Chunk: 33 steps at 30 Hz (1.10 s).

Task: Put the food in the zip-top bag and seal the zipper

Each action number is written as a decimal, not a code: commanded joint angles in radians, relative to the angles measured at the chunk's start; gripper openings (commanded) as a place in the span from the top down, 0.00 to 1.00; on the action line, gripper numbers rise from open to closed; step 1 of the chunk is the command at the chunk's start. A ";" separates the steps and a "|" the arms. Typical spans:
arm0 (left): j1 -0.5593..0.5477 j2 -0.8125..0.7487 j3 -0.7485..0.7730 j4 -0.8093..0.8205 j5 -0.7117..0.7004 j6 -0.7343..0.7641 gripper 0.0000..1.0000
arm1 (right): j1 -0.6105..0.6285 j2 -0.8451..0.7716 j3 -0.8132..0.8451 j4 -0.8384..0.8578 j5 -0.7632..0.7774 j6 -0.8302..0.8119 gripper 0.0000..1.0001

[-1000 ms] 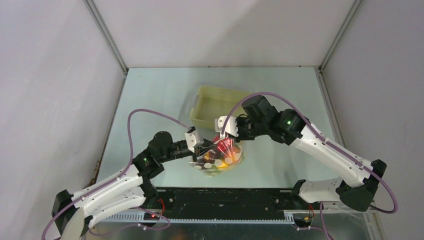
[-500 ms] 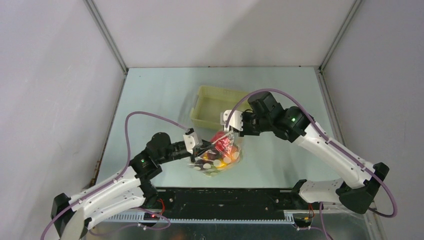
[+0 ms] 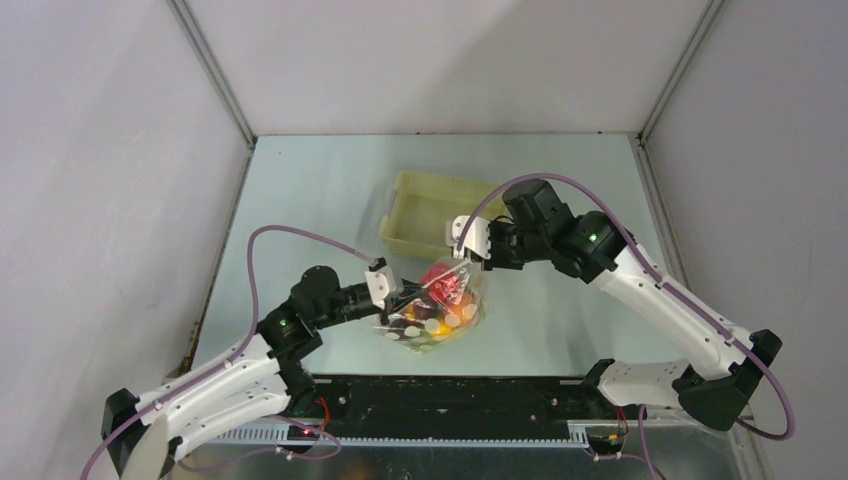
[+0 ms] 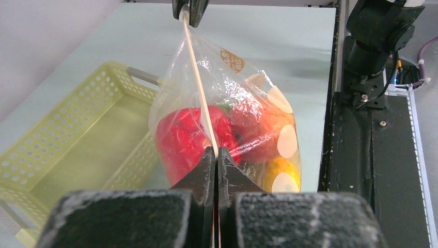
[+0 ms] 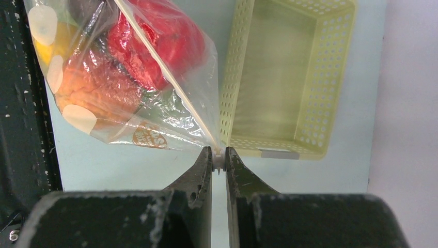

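Observation:
The zip-top bag hangs stretched between my two grippers, just above the table. Inside it sits the food: a red piece, an orange one and a yellow one. White dots mark the bag's lower part. The zipper runs as a taut pale strip from one gripper to the other. My left gripper is shut on the near end of that strip. My right gripper is shut on a small white piece at the strip's far end, and it also shows from the left wrist.
The pale yellow latticed basket stands just behind the bag, with nothing in it. A black base rail runs along the near table edge. Grey walls enclose the table on three sides.
My right gripper has slid a little to the right and back, away from the left one. The bag's top edge is pulled straighter. The left gripper has shifted slightly left.

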 commanded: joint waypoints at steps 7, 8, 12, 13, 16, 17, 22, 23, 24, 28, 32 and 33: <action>-0.006 -0.069 0.013 -0.003 0.022 -0.017 1.00 | -0.039 -0.058 0.020 -0.007 0.098 0.002 0.98; -0.006 -0.074 0.012 -0.003 0.019 -0.019 1.00 | -0.039 -0.059 0.021 -0.008 0.108 0.000 0.98; -0.005 -0.087 0.008 -0.007 0.006 -0.025 1.00 | -0.049 -0.071 0.019 -0.010 0.128 -0.006 0.98; -0.004 -0.087 0.007 -0.012 0.004 -0.027 1.00 | -0.051 -0.073 0.019 -0.011 0.130 -0.005 0.98; -0.005 -0.087 0.006 -0.010 0.003 -0.041 1.00 | -0.053 -0.083 0.018 -0.008 0.127 -0.005 0.99; -0.006 -0.087 0.005 -0.007 0.004 -0.044 1.00 | -0.053 -0.085 0.016 -0.003 0.120 -0.005 1.00; -0.006 -0.082 0.001 0.036 -0.005 -0.077 1.00 | -0.051 -0.099 -0.002 0.022 -0.002 -0.004 0.97; -0.006 -0.080 -0.003 0.046 -0.022 -0.103 1.00 | -0.050 -0.103 -0.005 0.034 -0.013 0.018 0.88; -0.006 -0.075 -0.005 0.068 -0.062 -0.121 1.00 | -0.049 -0.105 -0.013 0.055 -0.013 0.030 0.82; -0.005 -0.045 0.029 0.046 -0.119 -0.216 1.00 | -0.046 -0.142 -0.055 0.144 0.016 0.094 0.30; -0.006 -0.017 0.080 -0.028 -0.185 -0.295 1.00 | -0.045 -0.251 -0.145 0.347 0.100 0.214 0.01; -0.006 -0.022 0.083 -0.049 -0.204 -0.331 1.00 | -0.046 -0.310 -0.169 0.396 0.129 0.238 0.01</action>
